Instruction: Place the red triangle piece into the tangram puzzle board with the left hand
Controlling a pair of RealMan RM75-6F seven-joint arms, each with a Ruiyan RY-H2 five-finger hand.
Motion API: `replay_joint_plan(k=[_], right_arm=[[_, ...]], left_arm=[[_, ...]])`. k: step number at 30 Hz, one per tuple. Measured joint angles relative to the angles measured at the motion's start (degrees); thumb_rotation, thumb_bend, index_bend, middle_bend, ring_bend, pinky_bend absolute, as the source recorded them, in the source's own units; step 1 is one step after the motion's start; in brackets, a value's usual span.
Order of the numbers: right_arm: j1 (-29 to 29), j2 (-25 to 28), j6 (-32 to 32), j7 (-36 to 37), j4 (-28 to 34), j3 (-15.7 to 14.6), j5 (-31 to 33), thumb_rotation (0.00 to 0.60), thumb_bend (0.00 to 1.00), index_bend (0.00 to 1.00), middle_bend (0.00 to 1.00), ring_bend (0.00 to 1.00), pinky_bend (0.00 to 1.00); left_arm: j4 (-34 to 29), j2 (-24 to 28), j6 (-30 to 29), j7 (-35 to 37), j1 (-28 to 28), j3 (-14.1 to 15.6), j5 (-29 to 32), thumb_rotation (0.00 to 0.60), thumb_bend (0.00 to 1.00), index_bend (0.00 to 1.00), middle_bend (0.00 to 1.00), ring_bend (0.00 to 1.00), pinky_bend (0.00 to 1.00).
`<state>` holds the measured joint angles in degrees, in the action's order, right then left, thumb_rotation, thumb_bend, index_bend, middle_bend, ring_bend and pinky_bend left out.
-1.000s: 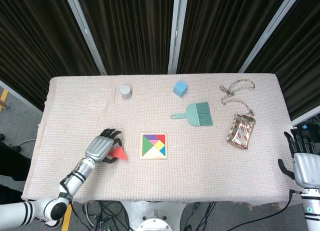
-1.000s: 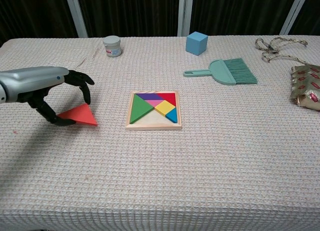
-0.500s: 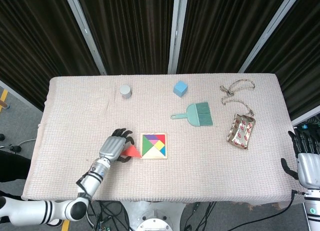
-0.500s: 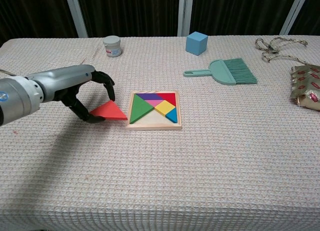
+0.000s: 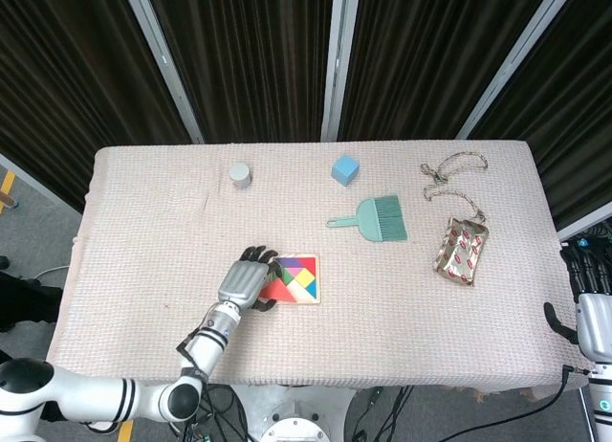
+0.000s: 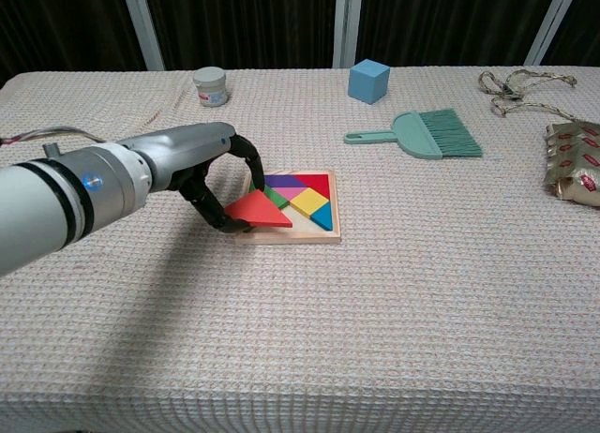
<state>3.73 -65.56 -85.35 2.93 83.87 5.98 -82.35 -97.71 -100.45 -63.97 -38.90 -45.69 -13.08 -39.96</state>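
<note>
Our left hand (image 6: 214, 175) is pinching the red triangle piece (image 6: 256, 212) between the thumb and the other fingers. The piece hangs over the left side of the tangram puzzle board (image 6: 319, 234), low and close to it, and it covers part of the green piece (image 6: 275, 196) there.

To do this step well, we should find the empty spot first. The bare wood shows along the near edge of the board, so that looks like the gap for our triangle. We should turn the piece until its long side matches that gap, bring it down flat, and only then let the fingers go. If we drop it tilted, one corner may sit up on the frame or on the green piece.

Some things are hard to see. In the head view our hand (image 5: 249, 280) hides part of the triangle (image 5: 276, 289) and the left side of the board (image 5: 308, 299). We cannot tell if the piece is touching the board yet.

Our right hand (image 5: 591, 313) is far off at the table's right edge, cut by the picture. It seems to hold nothing, with fingers apart.
</note>
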Motion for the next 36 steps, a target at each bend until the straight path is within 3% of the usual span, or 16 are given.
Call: replay_joint_plan(k=[16,36], right_arm=[[-0.3,0.0,-0.1,1.2,-0.8,0.2,0.1,0.600,0.27,0.00,0.00,0.00,0.00],[-0.2,-0.4,0.9,2.1,-2.1,0.0,0.5,0.600,0.27,0.00,0.00,0.00,0.00]], left_arm=[[2.6,-5.1,-2.6,-3.2,-4.4,-2.9,5.7,0.600,0.31,0.44,0.13,0.00,0.02],[5.2,-7.6,-3.0,-2.3,-5.2,-2.5,6.4,0.600,0.31,0.43,0.13,0.00,0.03]])
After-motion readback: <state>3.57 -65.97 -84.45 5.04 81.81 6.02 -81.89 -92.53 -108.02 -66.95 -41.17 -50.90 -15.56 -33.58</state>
